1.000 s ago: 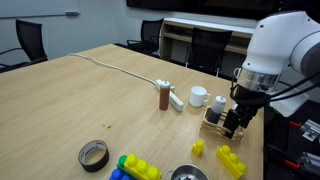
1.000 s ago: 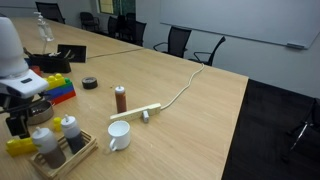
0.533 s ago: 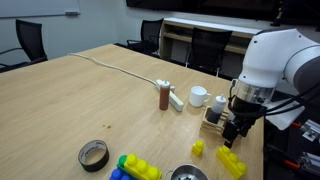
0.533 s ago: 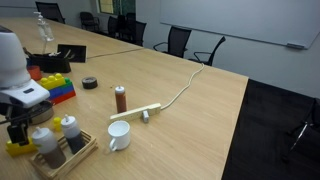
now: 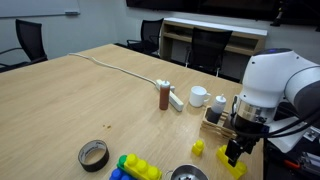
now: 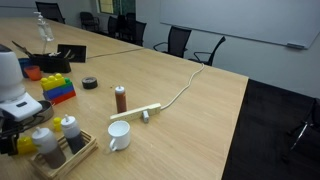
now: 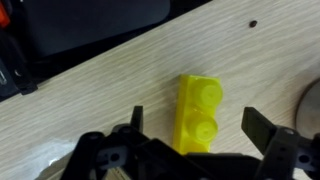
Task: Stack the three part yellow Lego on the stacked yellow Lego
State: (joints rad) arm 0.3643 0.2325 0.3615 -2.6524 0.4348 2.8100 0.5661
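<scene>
From here I see my arm point(image 6: 14, 85) bent low at the table point(image 6: 200, 120) edge. The pincer point(image 6: 12, 140) is down beside a wooden tray point(image 6: 82, 153) holding two bottles point(image 6: 70, 134); its jaws I can't make out. A white mug point(image 6: 118, 135) stands just past the tray, and a brown bottle point(image 6: 120, 98) farther back.

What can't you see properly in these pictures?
1. Chunky yellow stepped Lego block: the open gripper hides its top in an exterior view; the wrist view shows only part of it.
2. Long lime-yellow Lego row: cropped by the bottom edge in an exterior view.
3. Silver round object: mostly below that edge; too little shows to name it.
</scene>
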